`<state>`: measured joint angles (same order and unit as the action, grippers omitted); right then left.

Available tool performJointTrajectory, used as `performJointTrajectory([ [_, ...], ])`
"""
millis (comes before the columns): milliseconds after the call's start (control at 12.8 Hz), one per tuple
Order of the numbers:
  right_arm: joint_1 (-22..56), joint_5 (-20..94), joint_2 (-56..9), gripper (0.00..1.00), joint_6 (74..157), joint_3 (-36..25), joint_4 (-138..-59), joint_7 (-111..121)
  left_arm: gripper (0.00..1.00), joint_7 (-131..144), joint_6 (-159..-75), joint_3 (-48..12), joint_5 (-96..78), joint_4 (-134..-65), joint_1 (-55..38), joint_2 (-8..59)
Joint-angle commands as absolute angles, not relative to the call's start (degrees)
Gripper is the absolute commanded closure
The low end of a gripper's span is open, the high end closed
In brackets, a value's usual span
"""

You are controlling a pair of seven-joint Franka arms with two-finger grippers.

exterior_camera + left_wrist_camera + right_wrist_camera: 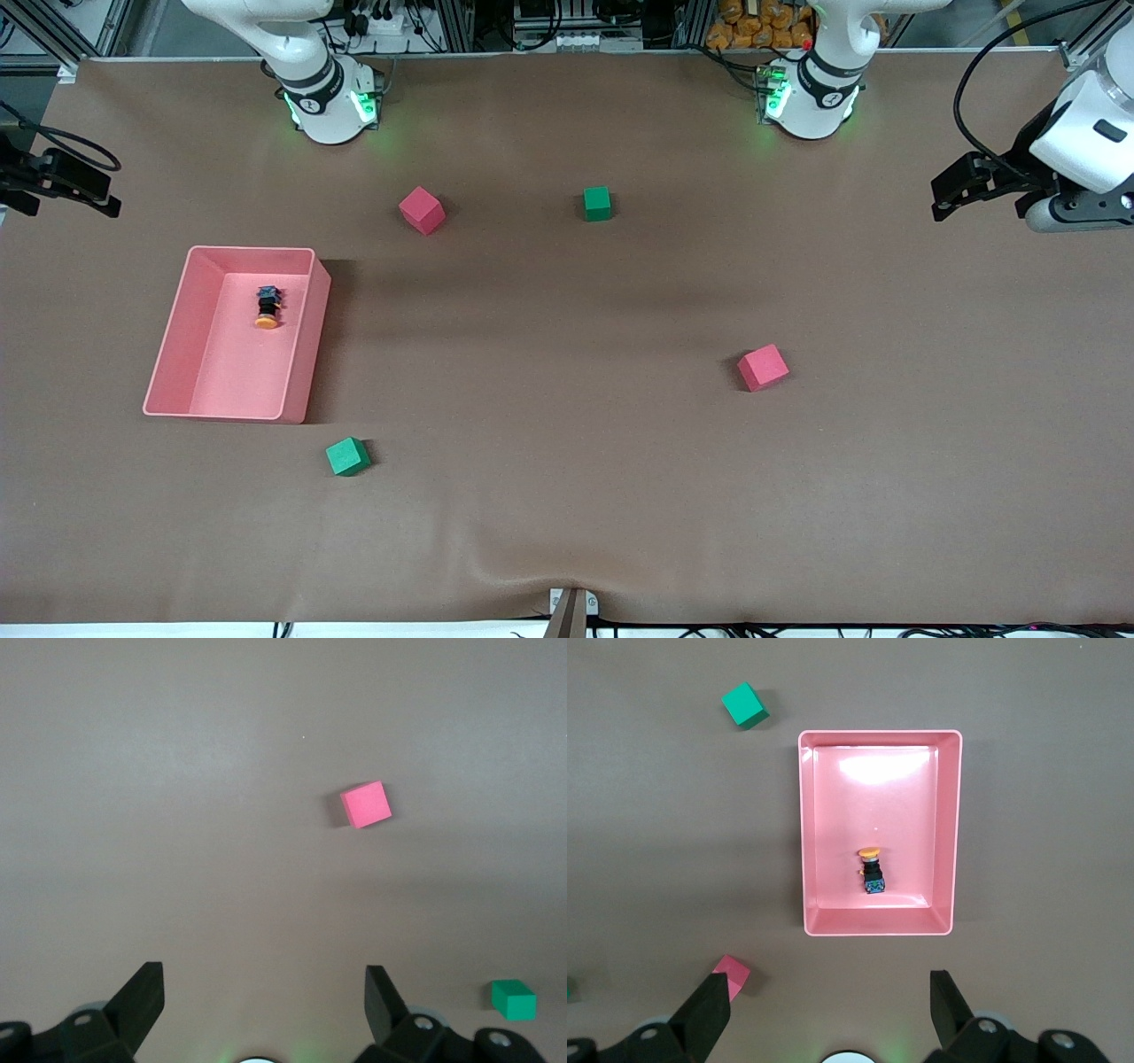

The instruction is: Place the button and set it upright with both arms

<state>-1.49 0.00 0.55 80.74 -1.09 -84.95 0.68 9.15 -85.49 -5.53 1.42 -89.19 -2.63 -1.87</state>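
The button (267, 306) lies on its side in a pink tray (306, 354) toward the right arm's end of the table, with its orange cap pointing toward the front camera. It also shows in the right wrist view (872, 870), inside the tray (807, 833). My right gripper (108, 197) hangs high over the tray area, open and empty, as its wrist view (830, 985) shows. My left gripper (941, 199) hangs high over bare table toward the left arm's end, open and empty (264, 979).
Red cubes (422, 210) (763, 367) and green cubes (597, 203) (347, 456) lie scattered on the brown table. The left wrist view shows one red cube (366, 804) and one green cube (514, 999). The right wrist view shows a green cube (744, 705) and a red cube (732, 976).
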Motion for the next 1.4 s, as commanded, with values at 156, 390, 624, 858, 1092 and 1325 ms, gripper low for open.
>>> performJointTrajectory([
  [156,-2.1,-0.2,1.0,0.0,80.5,-1.1,-83.9,0.1,0.0,9.7,-83.7,-5.8,2.6,-87.9,-1.8,-2.2],
  [390,-3.7,-0.2,1.1,0.0,80.7,-1.1,-84.1,2.3,0.0,9.7,-83.0,-5.8,2.3,-85.3,-1.8,-0.8],
  [624,-4.1,-0.1,2.0,0.0,81.0,-1.1,-86.5,2.5,0.0,9.5,-82.8,-5.8,2.4,-85.4,-1.8,-0.5],
  [858,-5.3,0.0,5.2,0.0,87.9,-1.1,-96.6,2.6,0.0,9.4,-82.8,-5.8,2.5,-85.5,-1.9,-0.4],
  [1092,-6.1,-0.4,4.8,0.0,96.2,-1.1,-107.5,2.7,0.0,9.2,-82.5,-6.0,2.5,-86.0,-1.9,-0.4],
  [1325,-6.8,-0.9,4.3,0.0,108.2,-1.1,-117.7,3.0,0.0,9.1,-82.5,-5.8,1.9,-85.4,-1.7,-0.6],
])
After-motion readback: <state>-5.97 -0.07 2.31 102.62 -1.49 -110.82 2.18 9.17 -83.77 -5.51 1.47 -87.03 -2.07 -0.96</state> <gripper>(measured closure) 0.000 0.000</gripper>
